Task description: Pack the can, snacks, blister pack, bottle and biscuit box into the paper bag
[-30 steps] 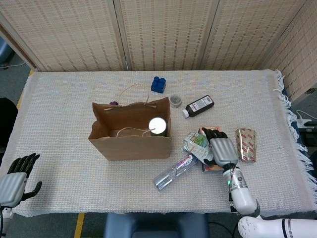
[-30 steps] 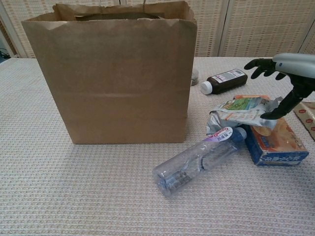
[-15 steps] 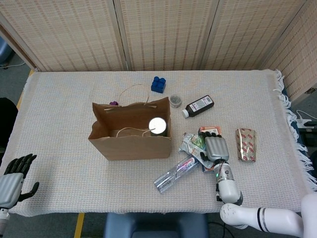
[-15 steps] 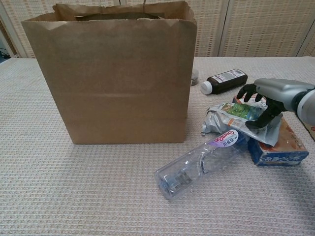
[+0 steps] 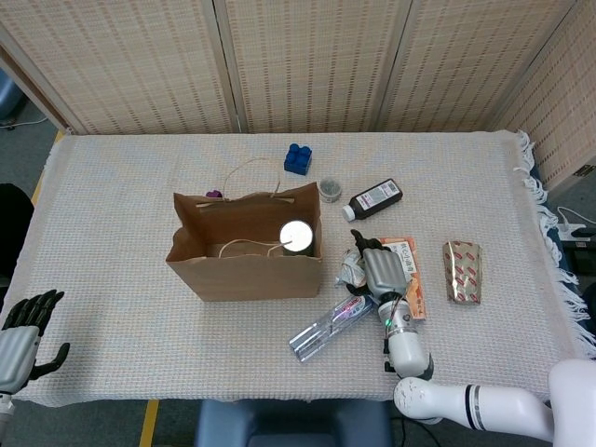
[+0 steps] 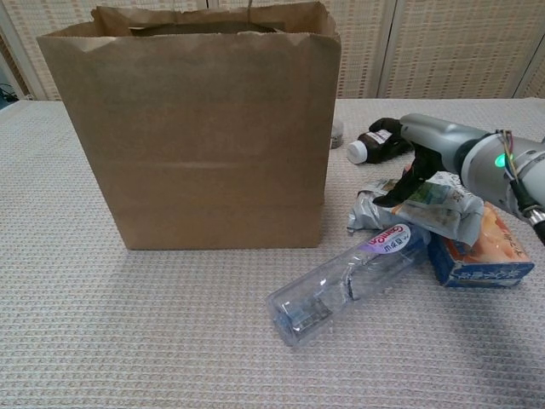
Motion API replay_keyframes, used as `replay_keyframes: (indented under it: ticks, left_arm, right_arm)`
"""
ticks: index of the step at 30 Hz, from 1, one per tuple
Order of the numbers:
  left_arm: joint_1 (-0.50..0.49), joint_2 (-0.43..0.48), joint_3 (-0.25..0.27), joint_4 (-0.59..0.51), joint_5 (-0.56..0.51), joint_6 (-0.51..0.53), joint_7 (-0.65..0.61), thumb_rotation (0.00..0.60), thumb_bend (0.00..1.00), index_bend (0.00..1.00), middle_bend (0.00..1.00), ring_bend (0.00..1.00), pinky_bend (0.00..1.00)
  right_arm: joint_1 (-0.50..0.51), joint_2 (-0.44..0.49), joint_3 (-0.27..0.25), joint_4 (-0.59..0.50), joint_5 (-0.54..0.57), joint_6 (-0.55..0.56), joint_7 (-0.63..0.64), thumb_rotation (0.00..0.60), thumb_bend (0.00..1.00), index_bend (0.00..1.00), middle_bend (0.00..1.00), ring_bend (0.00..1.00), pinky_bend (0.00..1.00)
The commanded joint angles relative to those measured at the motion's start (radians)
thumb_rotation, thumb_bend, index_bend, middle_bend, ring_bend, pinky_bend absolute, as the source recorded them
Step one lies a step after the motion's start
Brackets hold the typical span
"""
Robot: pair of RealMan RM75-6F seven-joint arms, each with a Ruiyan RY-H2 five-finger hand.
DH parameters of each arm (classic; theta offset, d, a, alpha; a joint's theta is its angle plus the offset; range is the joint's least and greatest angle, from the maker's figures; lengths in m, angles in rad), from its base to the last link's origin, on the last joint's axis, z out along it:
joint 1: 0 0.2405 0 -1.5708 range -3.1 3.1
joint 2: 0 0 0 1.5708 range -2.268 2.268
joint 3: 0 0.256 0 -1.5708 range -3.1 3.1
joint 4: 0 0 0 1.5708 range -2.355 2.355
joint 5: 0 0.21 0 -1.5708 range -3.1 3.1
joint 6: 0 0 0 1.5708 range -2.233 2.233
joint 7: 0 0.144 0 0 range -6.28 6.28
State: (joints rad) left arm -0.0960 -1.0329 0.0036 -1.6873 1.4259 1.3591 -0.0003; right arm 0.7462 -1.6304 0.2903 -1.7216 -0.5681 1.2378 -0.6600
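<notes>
My right hand (image 6: 426,149) grips the snack pouch (image 6: 409,204) beside the paper bag (image 6: 192,128); crinkly foil could slip, nudging the bottle (image 6: 349,277) away.

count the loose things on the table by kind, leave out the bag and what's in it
bottles: 2, clear plastic bottle, dark medicine bottle
snack packs: 2, crumpled pouch, red and gold pack
boxes: 1, biscuit box
toy blocks: 1, blue block
small round lids: 1, lid
other things: 1, purple thing behind the bag
total: 8
</notes>
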Motion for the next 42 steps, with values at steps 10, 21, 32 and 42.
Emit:
replay_keyframes:
  ticks: [10,21,32,42]
  left_arm:
    - [-0.002,0.000,0.001,-0.001,0.002,-0.005,-0.003,0.600,0.40,0.00,0.00,0.00,0.01]
    - [-0.005,0.004,0.001,-0.004,-0.001,-0.014,-0.011,0.600,0.40,0.00,0.00,0.00,0.01]
    - [-0.002,0.007,0.003,-0.003,0.005,-0.008,-0.016,0.600,0.40,0.00,0.00,0.00,0.01]
    - [0.003,0.008,0.004,-0.003,0.004,-0.002,-0.015,0.600,0.40,0.00,0.00,0.00,0.01]
  right_arm:
    - [0.036,-0.038,-0.043,0.045,0.153,0.010,-0.140,0.598,0.12,0.00,0.17,0.10,0.22]
    - [0.052,-0.064,-0.052,0.095,0.167,0.048,-0.192,0.593,0.21,0.18,0.25,0.27,0.45]
    - [0.016,-0.025,-0.036,0.058,0.076,0.063,-0.118,0.600,0.66,0.78,0.68,0.75,0.87]
    - [-0.047,0.121,0.052,-0.070,-0.048,0.102,0.039,0.600,0.68,0.79,0.68,0.75,0.87]
